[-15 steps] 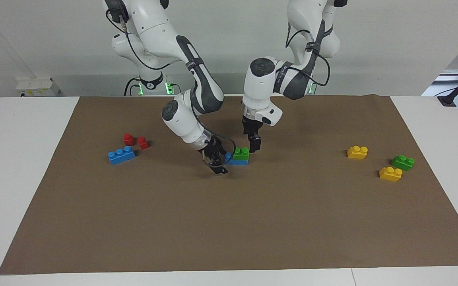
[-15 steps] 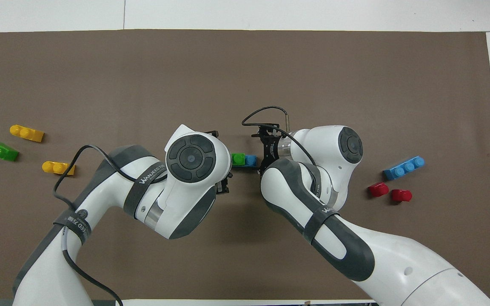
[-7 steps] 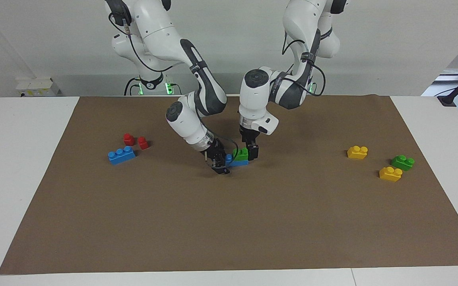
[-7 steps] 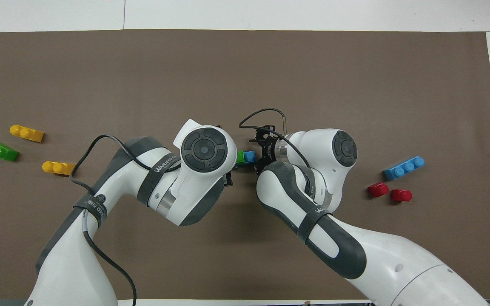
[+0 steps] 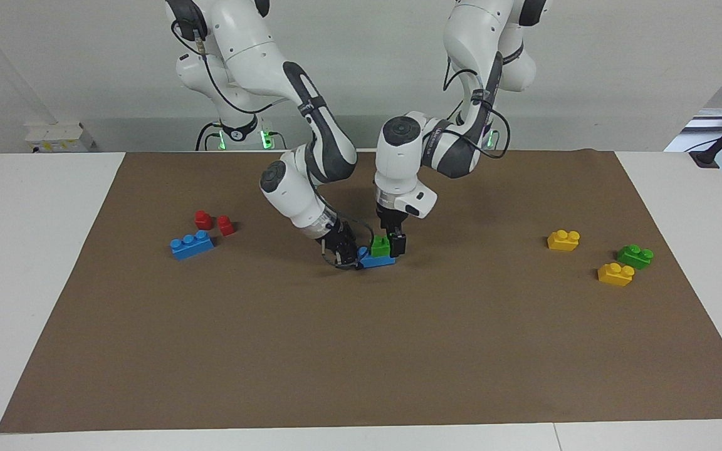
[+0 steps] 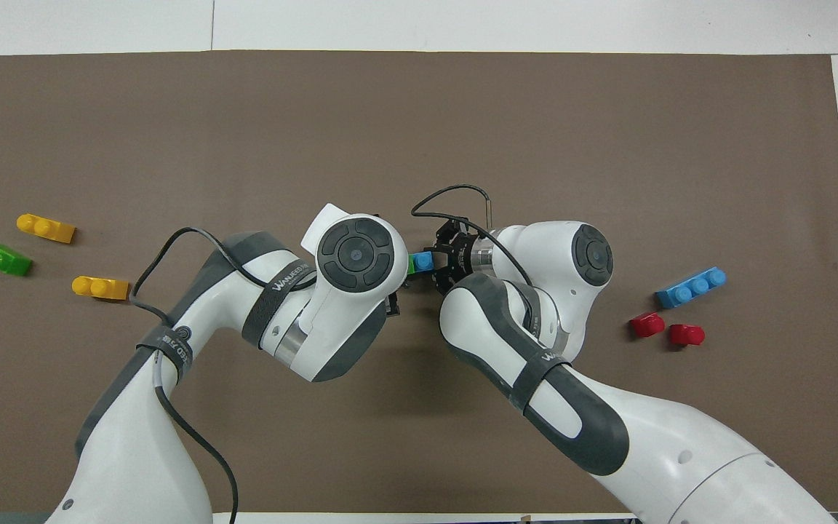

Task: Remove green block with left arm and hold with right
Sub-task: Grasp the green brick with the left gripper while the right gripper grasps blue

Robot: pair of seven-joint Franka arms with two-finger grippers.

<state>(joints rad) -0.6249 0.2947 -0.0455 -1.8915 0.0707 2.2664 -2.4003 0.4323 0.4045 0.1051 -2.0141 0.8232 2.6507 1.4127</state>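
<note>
Your right end effector (image 5: 350, 254) grips the end of the blue brick (image 5: 376, 259) at mid-table. The green block (image 5: 380, 245) sits on that brick. Your left end effector (image 5: 391, 243) is open near the green block. The arm band reads "WANJEED".

Both arms are glossy white jointed shells with dark grey padded sections along their links and round dark grey caps on the wrist joints, and each carries a grey band printed with white lettering. The left arm (image 5: 461, 134) has a white wrist with a silver collar, a looping black cable and a small narrow black gripper (image 5: 397, 241). The right arm (image 5: 301, 160) has a shiny silver wrist collar, a thin black cable curling off it and a wider black gripper (image 5: 342, 250); green lights glow at its base.
</note>
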